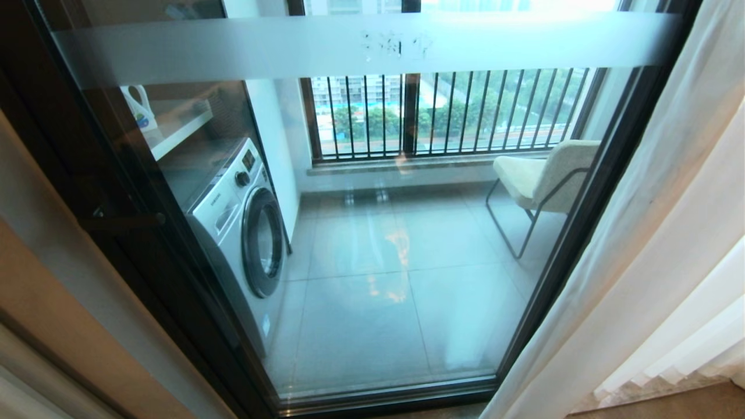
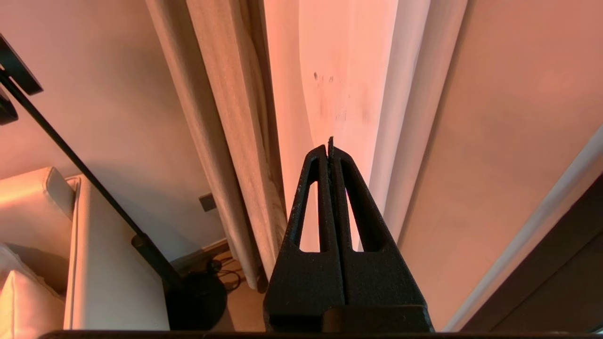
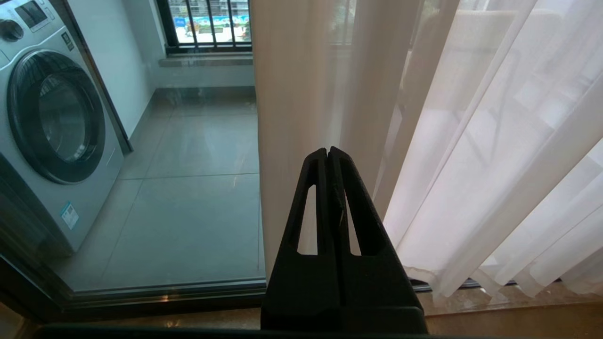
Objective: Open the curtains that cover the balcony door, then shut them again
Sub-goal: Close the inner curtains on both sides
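the left gripper [image 2: 329,143] has its two black fingers pressed flat together with nothing between them. it points at a pale fold of fabric hanging beside the thicker beige drape [image 2: 226,141]; whether the tips touch that fabric is hard to tell from the left wrist view. to one side of the drape are a plain wall, a floor lamp's dark pole and round base [image 2: 195,301], and a cream sofa [image 2: 108,263].

the right gripper [image 3: 328,151] is likewise closed on nothing, its tips in front of the edge of the sheer white curtains [image 3: 447,155] and not clearly touching it. these curtains hang in soft folds down to the sill.

in the head view neither arm shows. the curtains [image 1: 657,233] are gathered at the right, leaving most of the balcony door [image 1: 361,49] uncovered, its frosted band across the glass. through it appear a washing machine [image 1: 238,215] at the left, a light chair [image 1: 547,174] at the right, and a black-barred railing window [image 1: 442,113] behind.
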Robot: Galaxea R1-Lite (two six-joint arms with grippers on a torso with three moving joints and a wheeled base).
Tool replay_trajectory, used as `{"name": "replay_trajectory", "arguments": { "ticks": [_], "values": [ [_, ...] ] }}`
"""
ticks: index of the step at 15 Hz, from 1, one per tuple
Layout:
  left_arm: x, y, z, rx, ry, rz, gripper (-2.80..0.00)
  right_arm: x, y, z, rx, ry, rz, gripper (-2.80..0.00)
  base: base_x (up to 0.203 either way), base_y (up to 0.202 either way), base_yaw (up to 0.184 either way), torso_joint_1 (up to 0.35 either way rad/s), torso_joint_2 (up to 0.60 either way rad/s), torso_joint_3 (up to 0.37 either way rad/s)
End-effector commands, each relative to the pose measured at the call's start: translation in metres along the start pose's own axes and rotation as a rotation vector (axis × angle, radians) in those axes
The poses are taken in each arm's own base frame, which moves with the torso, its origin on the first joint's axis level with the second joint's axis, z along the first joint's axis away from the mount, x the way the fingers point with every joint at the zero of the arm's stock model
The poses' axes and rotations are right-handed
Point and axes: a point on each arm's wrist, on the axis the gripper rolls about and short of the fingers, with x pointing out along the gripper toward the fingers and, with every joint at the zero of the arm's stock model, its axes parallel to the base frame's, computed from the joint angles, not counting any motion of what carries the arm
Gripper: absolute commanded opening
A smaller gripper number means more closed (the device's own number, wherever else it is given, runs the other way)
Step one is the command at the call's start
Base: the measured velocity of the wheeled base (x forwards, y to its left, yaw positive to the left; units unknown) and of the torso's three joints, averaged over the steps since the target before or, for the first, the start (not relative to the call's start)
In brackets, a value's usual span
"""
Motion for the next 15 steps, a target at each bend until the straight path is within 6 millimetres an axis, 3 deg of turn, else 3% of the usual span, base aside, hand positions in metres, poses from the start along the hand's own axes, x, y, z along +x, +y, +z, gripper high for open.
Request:
{"name": "replay_trajectory", "arguments": {
  "ticks": [1,11,15],
  "values": [
    [-0.002,0.003,-0.001,-0.005,-0.004,0.006,-2.8,0.0,0.0,0.0,-0.001,-0.001,0.0,-2.8,0.0,0.0,0.0,0.0,0.0,0.0],
    [-0.002,0.018,-0.013,-0.003,0.014,0.083,-2.8,0.0,0.0,0.0,0.0,-0.001,0.0,-2.8,0.0,0.0,0.0,0.0,0.0,0.0],
    [0.0,0.021,-0.019,-0.011,0.036,-0.015,-2.8,0.0,0.0,0.0,0.0,0.001,0.0,-2.8,0.0,0.0,0.0,0.0,0.0,0.0]
  ]
}}
